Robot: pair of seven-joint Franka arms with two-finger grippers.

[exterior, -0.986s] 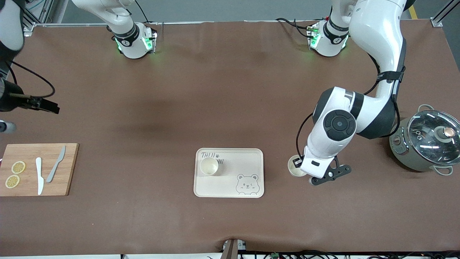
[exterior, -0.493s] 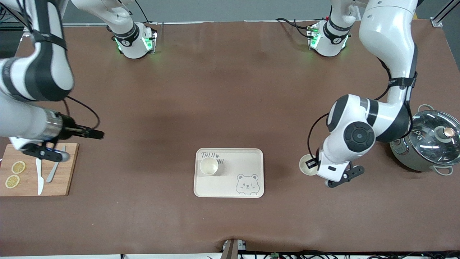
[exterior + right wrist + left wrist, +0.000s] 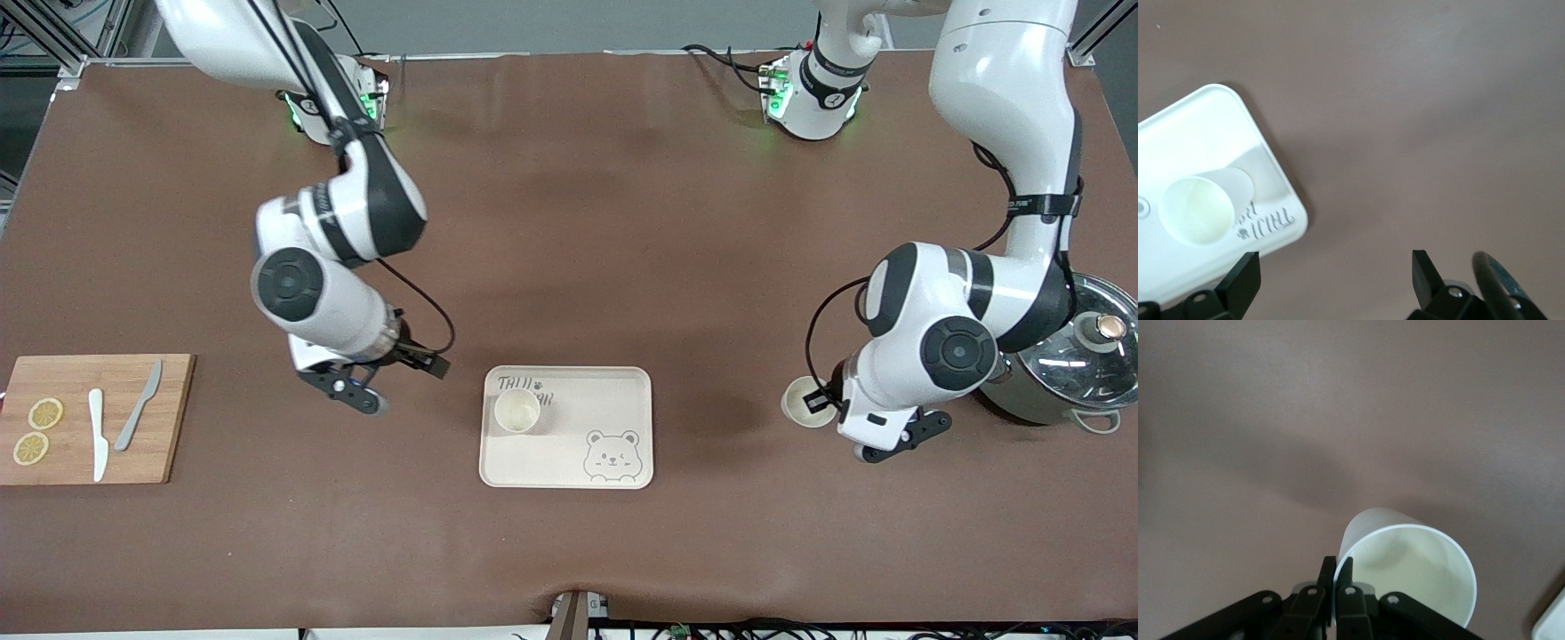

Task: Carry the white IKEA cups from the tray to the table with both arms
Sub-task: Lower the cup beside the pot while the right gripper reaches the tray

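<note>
left tool [image 3: 1335, 587]: pinched tight on the rim wall of 1 white cup [image 3: 803, 402], 1 finger inside and 1 outside, fingers [image 3: 1327, 577] nearly touching each other; in the left wrist view the cup [image 3: 1408, 570] is upright with its open mouth facing up

held cup: hanging over bare counter [image 3: 569, 222], between the tray and the pot, toward the left arm's end; can't really tell from the pics if its base is touching the counter or just off it

right tool [image 3: 391, 373]: spread wide open, nothing in it, just hovering over bare counter beside the tray on the side toward the right arm's end; in the right wrist view its 2 fingers [image 3: 1245, 280] sit far apart with brown counter showing between them

second cup [image 3: 517, 411]: standing upright on the tray, in the corner by the printed lettering, the corner farther from the front camera and toward the right arm's end; looks empty in the right wrist view [image 3: 1197, 208]

tray [image 3: 622, 391]: cream rectangle with a little bear drawing at the corner nearest the front camera, sits about mid counter

pot [image 3: 1062, 356]: grey-green with a glass lid, at the left arm's end, partly covered by the left arm's elbow

cutting board [image 3: 169, 418]: wooden, at the right arm's end, carrying 2 lemon slices [image 3: 45, 413], a white knife [image 3: 98, 434] and a grey knife [image 3: 138, 405]; well apart from the tray
</note>
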